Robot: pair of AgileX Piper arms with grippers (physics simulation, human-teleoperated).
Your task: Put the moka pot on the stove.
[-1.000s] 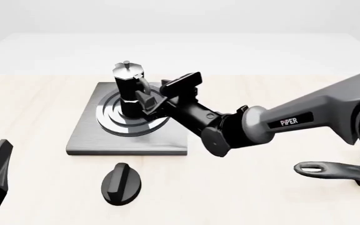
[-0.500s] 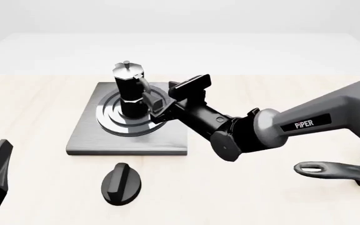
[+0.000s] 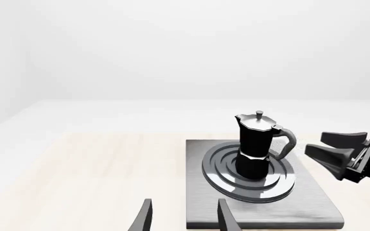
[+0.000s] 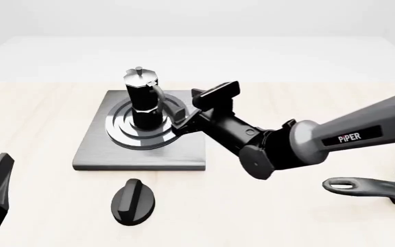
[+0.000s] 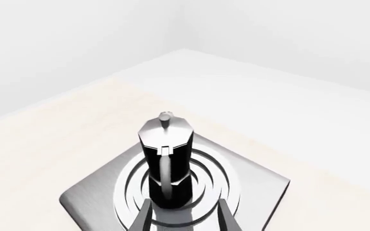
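The right end effector [image 4: 187,110] is spread and empty, just beside the pot [image 4: 142,100], whose handle points toward it. The pot stands upright on the stove [image 4: 94,149] rings, toward the counter's far left. The left end effector [image 3: 181,219], also spread, sits farther off.

Right gripper [image 4: 196,105] fingers apart; left gripper [image 3: 183,217] likewise.

moka pot [image 4: 142,100] on stove [image 4: 94,149]

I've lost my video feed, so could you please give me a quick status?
Right tool open, clear of moka pot. Pot upright on stove burner. Left tool open, idle.
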